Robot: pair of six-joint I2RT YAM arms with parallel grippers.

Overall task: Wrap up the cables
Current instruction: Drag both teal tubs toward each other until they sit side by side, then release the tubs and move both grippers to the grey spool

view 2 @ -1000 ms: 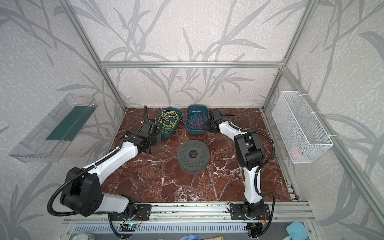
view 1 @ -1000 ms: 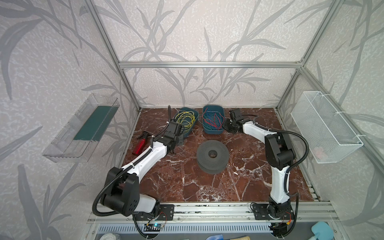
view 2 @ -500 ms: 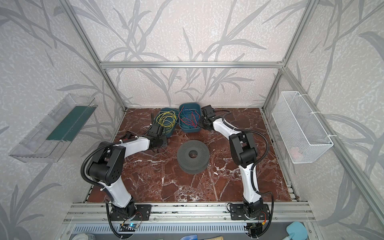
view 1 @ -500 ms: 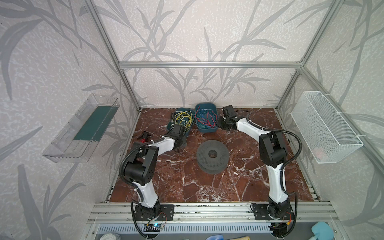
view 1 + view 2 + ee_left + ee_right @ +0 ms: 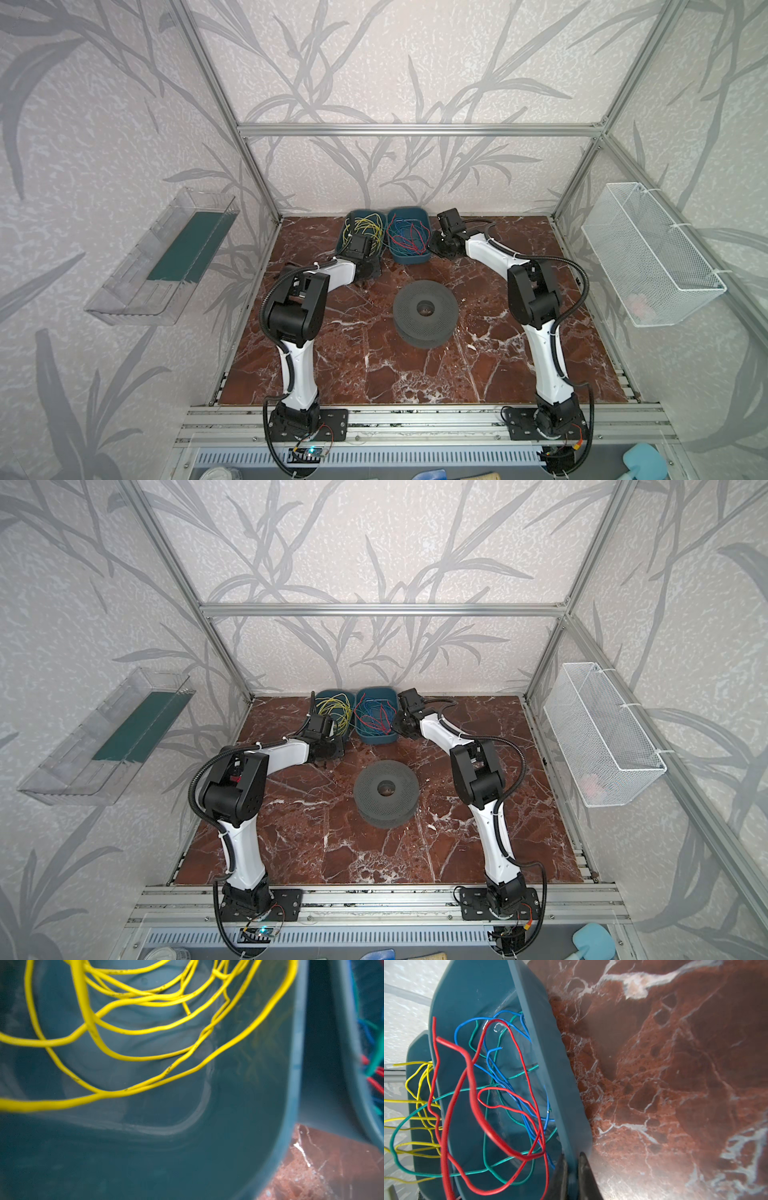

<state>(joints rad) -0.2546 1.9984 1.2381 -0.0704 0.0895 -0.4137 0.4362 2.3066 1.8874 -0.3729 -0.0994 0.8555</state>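
The yellow cables [image 5: 363,230] [image 5: 145,1030] lie tangled in the left teal bin [image 5: 345,216], at the back of the table in both top views. My left gripper [image 5: 368,259] is at that bin's front edge. Its fingers do not show in the left wrist view, which looks close into the bin; it is shut, and a hold on the rim cannot be made out. My right gripper [image 5: 572,1157] [image 5: 434,245] is shut on the side wall of the right teal bin [image 5: 546,1043]. A grey spool [image 5: 426,309] lies flat mid-table, away from both grippers.
Red, blue and green wires [image 5: 405,237] fill the right bin [image 5: 409,258], which touches the left one. A clear plastic shelf [image 5: 166,266] hangs on the left wall and a white wire basket [image 5: 648,257] on the right wall. Metal frame posts stand at the back corners.
Both teal bins have slid to the left along the back of the table. My right gripper went left with its bin. My left arm has moved its elbow forward, away from its base.
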